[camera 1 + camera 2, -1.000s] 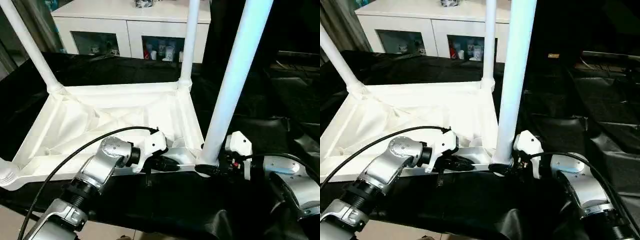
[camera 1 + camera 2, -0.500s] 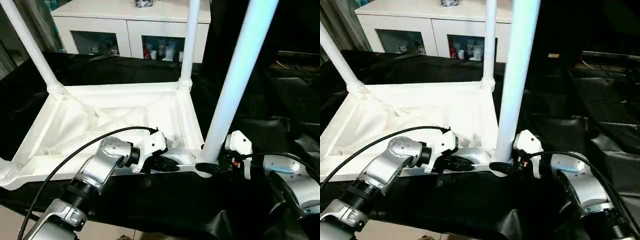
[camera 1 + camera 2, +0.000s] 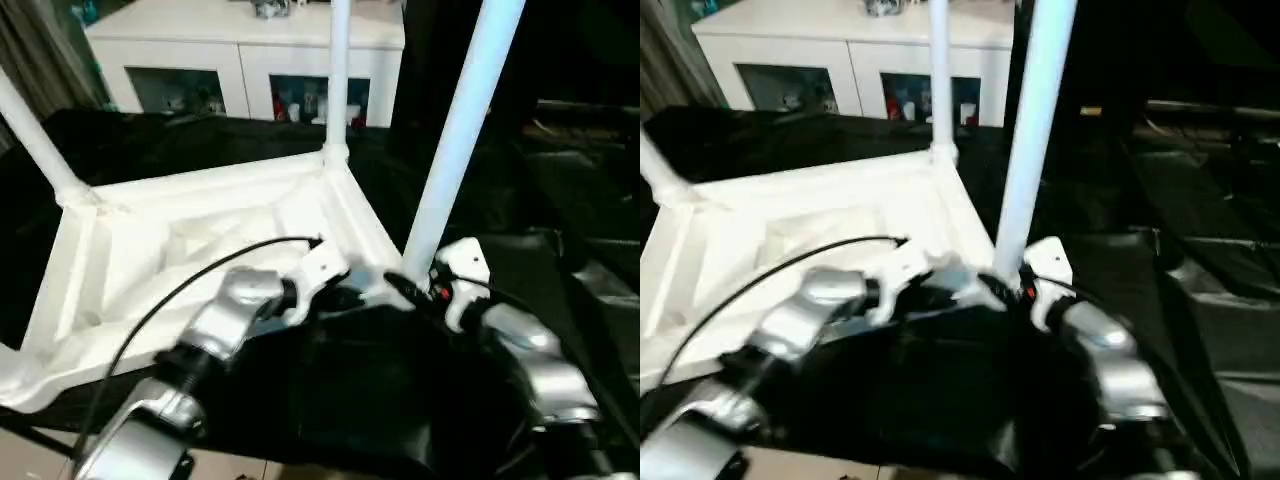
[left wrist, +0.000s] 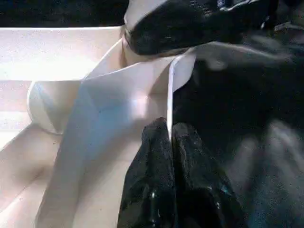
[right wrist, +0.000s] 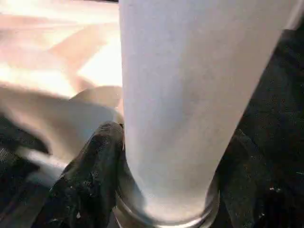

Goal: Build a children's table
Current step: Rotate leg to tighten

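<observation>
Tabletop now swung leftward, near leg top cropped.

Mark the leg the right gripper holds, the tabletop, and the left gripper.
leg (image 3: 455, 140): left eye view, mid shaft.
tabletop (image 3: 200, 225): left eye view, ribbed underside.
left gripper (image 4: 170, 142): left wrist view, fingertips pinching the rim.

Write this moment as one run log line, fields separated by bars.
left gripper: shut on tabletop rim | right gripper: shut on leg base | stage: leg at corner socket
</observation>
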